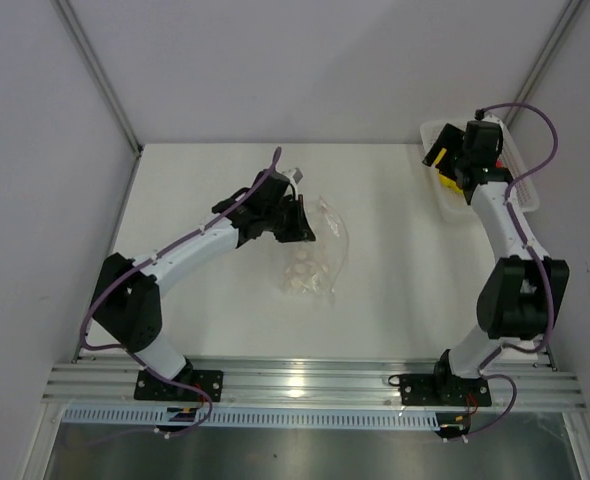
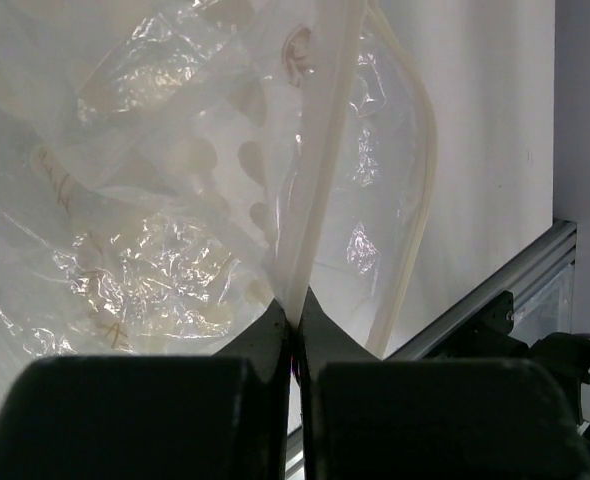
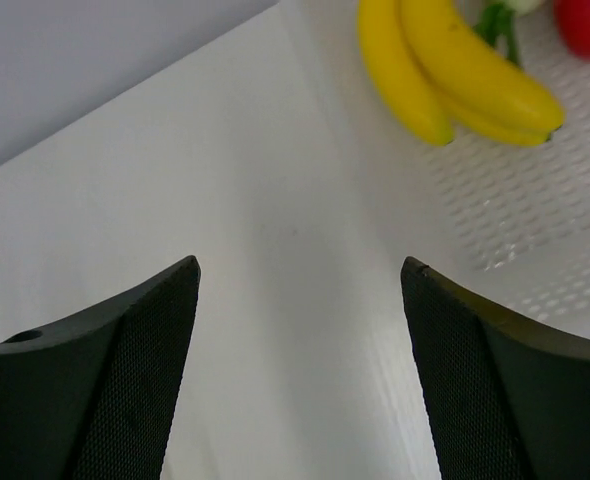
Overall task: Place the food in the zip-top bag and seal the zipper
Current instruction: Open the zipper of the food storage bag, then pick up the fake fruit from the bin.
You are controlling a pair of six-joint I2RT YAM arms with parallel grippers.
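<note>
The clear crinkly zip-top bag (image 1: 313,258) lies mid-table. My left gripper (image 1: 297,222) is shut on its upper edge; in the left wrist view the pale zipper strip (image 2: 320,160) runs up from between the closed jaws (image 2: 296,318). My right gripper (image 1: 453,168) is open over the white mesh basket (image 1: 520,178) at the back right. In the right wrist view the yellow banana bunch (image 3: 455,70), part of the red fruit (image 3: 587,25) and the radish's green leaves (image 3: 497,25) lie in the basket (image 3: 535,210), beyond the open fingertips (image 3: 300,275).
The grey walls stand close behind and at both sides of the white table. The aluminium rail (image 1: 305,385) with the arm bases runs along the near edge.
</note>
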